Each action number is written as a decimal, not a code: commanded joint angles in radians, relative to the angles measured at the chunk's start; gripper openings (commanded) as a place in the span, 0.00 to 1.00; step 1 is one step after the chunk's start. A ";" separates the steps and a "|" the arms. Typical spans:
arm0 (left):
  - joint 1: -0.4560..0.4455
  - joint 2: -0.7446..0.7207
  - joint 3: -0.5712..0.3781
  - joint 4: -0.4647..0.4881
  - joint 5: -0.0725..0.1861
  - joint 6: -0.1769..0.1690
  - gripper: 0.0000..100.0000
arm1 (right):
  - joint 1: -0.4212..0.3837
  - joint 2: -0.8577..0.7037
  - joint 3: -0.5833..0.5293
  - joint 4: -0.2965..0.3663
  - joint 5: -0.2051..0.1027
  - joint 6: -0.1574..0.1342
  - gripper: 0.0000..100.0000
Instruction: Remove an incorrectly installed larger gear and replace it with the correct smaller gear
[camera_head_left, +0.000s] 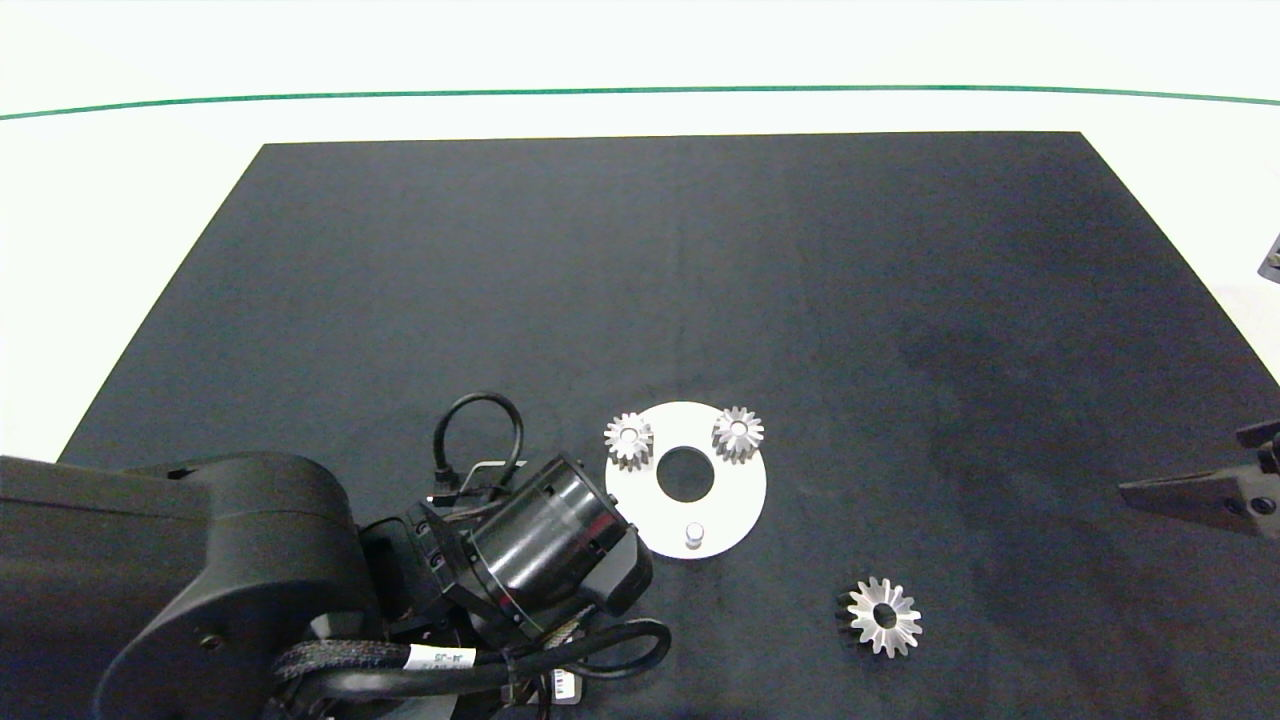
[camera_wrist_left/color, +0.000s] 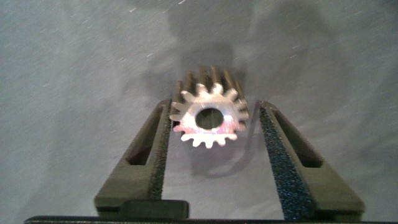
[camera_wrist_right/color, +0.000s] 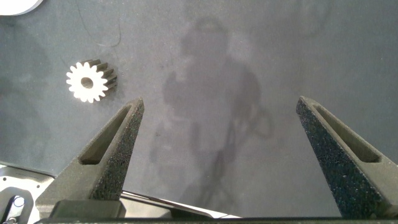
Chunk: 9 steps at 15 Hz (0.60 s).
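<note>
**Gear swap: L gripper at small gear, big gear loose on mat**

- Black mat: matte, cloth-like, covers most of the white table. 1 thin green line across the far side.
- L arm: dark, glossy cylindrical wrist, looped cables, comes in over the near-left part of the mat and stops just beside the disc. Left gripper pointing down at the mat. Grainy dark pads set either side of the smaller gear. One pad touches the teeth, a thin gap shows at the other, so not clamped. In the head view this gear is hidden under the arm.
- Right gripper: at the mat's right edge, well apart from the parts, fingers spread wide, holding nothing.
- White disc: flat, round, smooth, 1 big centre hole. Carries 2 small silver gears w/ blunt teeth, one on its far-left rim, one far-right. 1 bare peg on its near edge.
- The larger gear: bright metal, star-like, long flared teeth, dark bore. Lies flat on the mat, near-right of the disc, not touching it.
- Count: 4 gears (1 large, 3 small).
</note>
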 joint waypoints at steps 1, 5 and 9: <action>0.001 0.023 0.001 -0.005 0.003 -0.005 0.49 | -0.014 0.002 0.001 0.003 0.011 -0.002 1.00; 0.001 0.026 -0.001 -0.005 0.006 -0.007 0.49 | -0.018 0.002 0.001 0.002 0.020 -0.011 1.00; -0.001 0.026 -0.002 -0.004 0.006 -0.007 0.41 | -0.018 0.000 0.002 0.002 0.021 -0.013 1.00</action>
